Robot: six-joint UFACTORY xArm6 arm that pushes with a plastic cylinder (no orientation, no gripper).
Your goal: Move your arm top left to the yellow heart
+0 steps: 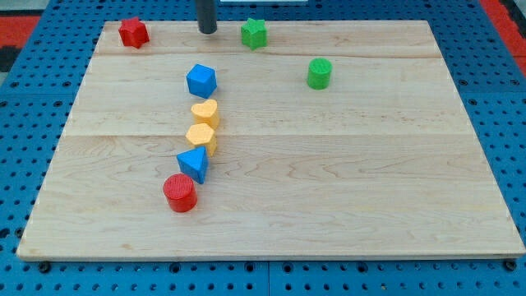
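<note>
The yellow heart lies left of the board's middle, in a column of blocks. A blue cube-like block sits just above it and a yellow hexagon-like block touches it from below. My tip is near the view's top edge of the board, above the blue block and well above the heart, touching no block.
A blue triangle and a red cylinder continue the column downward. A red star-like block sits at the top left, a green star-like block right of my tip, a green cylinder farther right. The wooden board rests on blue pegboard.
</note>
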